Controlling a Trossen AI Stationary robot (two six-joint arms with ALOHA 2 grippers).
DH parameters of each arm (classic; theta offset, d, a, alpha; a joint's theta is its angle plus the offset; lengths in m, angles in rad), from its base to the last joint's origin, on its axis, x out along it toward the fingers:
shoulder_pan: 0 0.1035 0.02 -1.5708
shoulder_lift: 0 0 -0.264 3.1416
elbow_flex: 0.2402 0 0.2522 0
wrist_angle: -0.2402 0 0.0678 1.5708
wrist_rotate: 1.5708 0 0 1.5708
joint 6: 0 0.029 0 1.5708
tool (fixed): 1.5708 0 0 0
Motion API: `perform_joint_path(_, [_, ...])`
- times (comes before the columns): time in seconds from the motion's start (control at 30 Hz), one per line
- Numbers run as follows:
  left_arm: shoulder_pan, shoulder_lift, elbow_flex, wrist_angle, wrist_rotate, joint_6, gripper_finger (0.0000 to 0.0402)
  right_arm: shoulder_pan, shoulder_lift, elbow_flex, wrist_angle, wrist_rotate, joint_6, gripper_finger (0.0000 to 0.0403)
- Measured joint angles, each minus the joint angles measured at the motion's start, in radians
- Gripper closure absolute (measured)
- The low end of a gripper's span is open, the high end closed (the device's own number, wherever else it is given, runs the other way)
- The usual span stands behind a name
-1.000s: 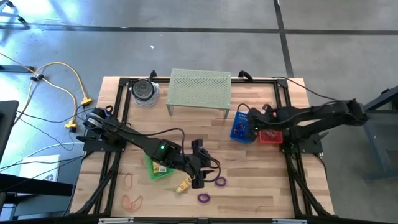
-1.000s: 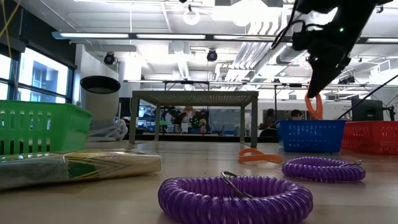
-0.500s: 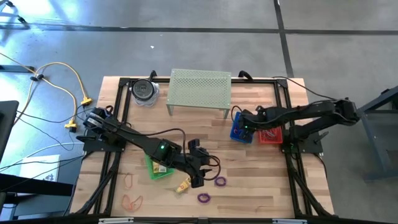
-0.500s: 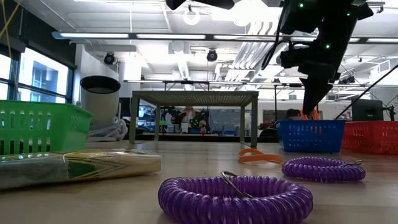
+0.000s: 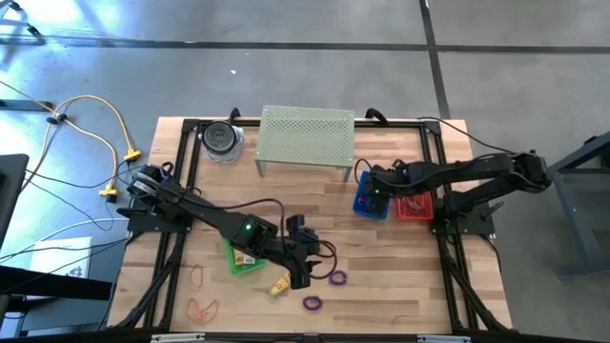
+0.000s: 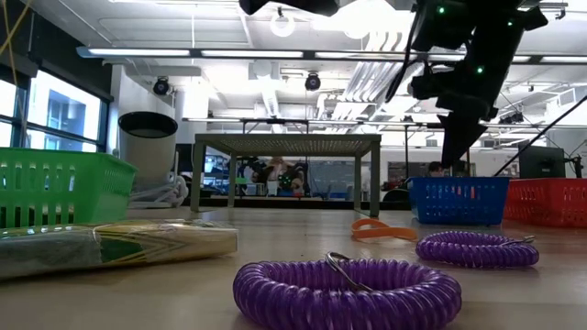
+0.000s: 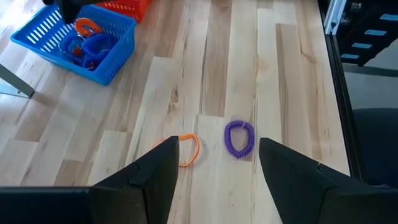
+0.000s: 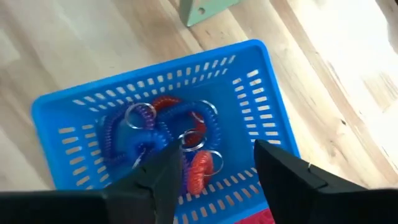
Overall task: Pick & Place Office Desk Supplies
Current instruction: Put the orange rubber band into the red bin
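You have 2 baskets (image 5: 371,202) side by side right of the shelf (image 5: 306,132); coiled loops (image 8: 163,138) lie in the one nearer the shelf.

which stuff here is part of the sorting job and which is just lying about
Job:
- purple coil loops on the wood
- orange loop
- yellow packet
- blue plastic basket holding coils
- red basket
- green basket

Lying about:
- pale-green perforated shelf
- yellow cables

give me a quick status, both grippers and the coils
Right gripper open over blue basket, orange coil dropped in. Left gripper open above purple coil. Nothing blocking.
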Motion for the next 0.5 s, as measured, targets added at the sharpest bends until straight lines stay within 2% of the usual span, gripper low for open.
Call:
perform_joint_path(0.27, [-0.003,0.000,0.000,-0.013,0.000,0.000,0.0188,0.023,-0.096,0.022,0.017,-0.010,-0.001,0.0216])
perform_joint_path(0.5, [-0.003,0.000,-0.001,-0.047,0.000,0.000,0.0188,0.146,-0.221,0.071,0.099,-0.018,-0.114,0.0216])
